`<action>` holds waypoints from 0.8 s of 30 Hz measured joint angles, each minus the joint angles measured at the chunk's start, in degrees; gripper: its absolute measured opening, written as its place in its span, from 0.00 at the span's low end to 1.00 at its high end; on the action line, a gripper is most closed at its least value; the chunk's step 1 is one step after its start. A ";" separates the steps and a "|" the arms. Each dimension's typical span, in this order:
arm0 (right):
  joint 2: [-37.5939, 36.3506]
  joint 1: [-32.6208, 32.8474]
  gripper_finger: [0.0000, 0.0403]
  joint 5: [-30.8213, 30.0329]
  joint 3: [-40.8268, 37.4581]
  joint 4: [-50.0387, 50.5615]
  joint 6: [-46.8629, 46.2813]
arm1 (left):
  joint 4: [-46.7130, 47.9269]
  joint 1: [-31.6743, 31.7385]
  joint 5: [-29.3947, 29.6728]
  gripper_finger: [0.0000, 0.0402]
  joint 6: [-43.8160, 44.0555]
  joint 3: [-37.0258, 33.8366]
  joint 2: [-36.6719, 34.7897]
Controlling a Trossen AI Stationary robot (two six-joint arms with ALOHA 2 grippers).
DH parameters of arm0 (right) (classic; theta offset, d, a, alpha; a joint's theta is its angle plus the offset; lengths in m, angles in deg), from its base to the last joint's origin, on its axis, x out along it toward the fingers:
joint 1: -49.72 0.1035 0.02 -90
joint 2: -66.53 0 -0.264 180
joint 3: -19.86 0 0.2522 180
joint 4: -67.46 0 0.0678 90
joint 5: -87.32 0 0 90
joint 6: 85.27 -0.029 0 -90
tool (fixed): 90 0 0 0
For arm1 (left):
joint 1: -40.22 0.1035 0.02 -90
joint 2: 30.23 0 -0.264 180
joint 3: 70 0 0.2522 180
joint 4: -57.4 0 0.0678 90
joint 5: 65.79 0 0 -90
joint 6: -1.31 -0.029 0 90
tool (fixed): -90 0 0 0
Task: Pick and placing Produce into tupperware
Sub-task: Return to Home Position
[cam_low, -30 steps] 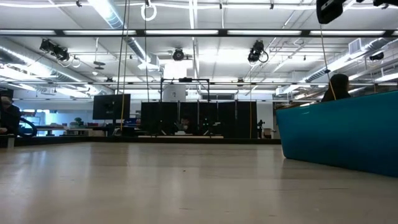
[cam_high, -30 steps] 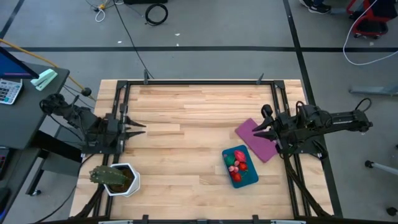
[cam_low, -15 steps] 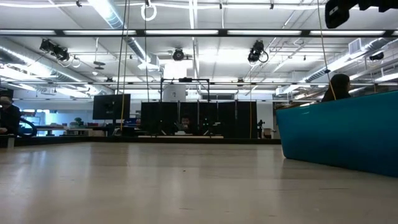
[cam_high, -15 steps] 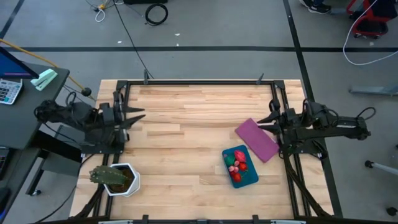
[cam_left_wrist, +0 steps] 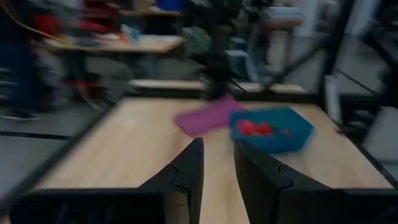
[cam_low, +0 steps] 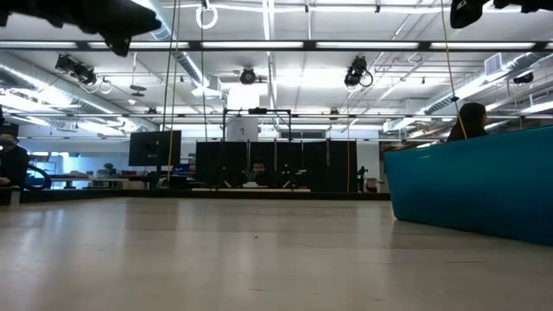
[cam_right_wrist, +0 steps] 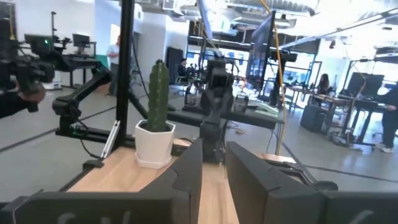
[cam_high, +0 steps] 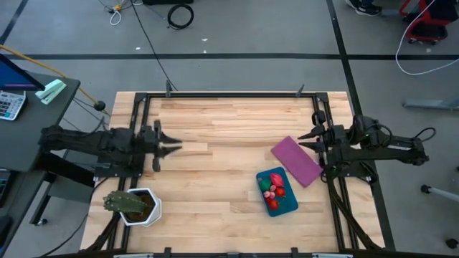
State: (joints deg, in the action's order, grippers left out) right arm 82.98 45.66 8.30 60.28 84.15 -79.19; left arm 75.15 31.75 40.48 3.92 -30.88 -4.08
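The teal tupperware (cam_high: 277,192) stands on the table at the right front, and its wall also shows in the low view (cam_low: 475,186). The produce (cam_high: 273,188), red and pink pieces plus one green one, lies inside it; it also shows in the left wrist view (cam_left_wrist: 255,128). My left gripper (cam_high: 172,147) hovers over the table's left part, slightly open and empty, pointing toward the tupperware (cam_left_wrist: 273,129). My right gripper (cam_high: 304,137) hovers at the right edge beside the purple sheet, slightly open and empty.
A flat purple sheet (cam_high: 295,160) lies just beyond the tupperware. A green plant in a white pot (cam_high: 133,206) stands at the front left corner and also shows in the right wrist view (cam_right_wrist: 154,140). Black frame rails run along the table's edges. Bare wood lies between the arms.
My left gripper has reached out toward the table's middle, and its arm now shows at the low view's top left. My right gripper has drawn back off the purple sheet toward the table's right and far edges. The tupperware and produce have stayed put.
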 joint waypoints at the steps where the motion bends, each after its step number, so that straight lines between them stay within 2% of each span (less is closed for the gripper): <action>1: -0.02 -0.29 0.20 0.33 0.00 -0.02 -0.01 | -0.58 -0.05 -1.65 0.24 0.61 -1.39 -0.02; 4: 0.00 -1.49 0.20 3.20 0.00 0.50 -0.80 | -3.68 -0.01 -2.17 0.24 2.66 -4.50 -0.04; 9: 0.45 -3.60 0.20 11.51 0.00 0.74 -2.87 | -9.15 -0.01 -2.23 0.24 2.71 -9.49 -0.02; 16: 2.51 -4.19 0.20 11.91 -3.45 -0.11 -7.47 | -15.79 -0.01 -2.21 0.24 1.20 -15.17 -0.02; 19: 2.58 -4.19 0.20 11.89 -4.98 -4.12 -9.26 | -16.55 -0.01 -2.21 0.24 1.19 -15.62 -0.04; 24: 1.17 -4.19 0.20 13.15 -9.08 -4.75 -12.48 | -16.67 -0.01 -2.16 0.24 -2.60 -15.62 -0.07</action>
State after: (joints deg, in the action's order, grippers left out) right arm 84.14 41.47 21.45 51.20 79.40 -91.67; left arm 58.48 31.75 38.32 1.33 -46.50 -4.15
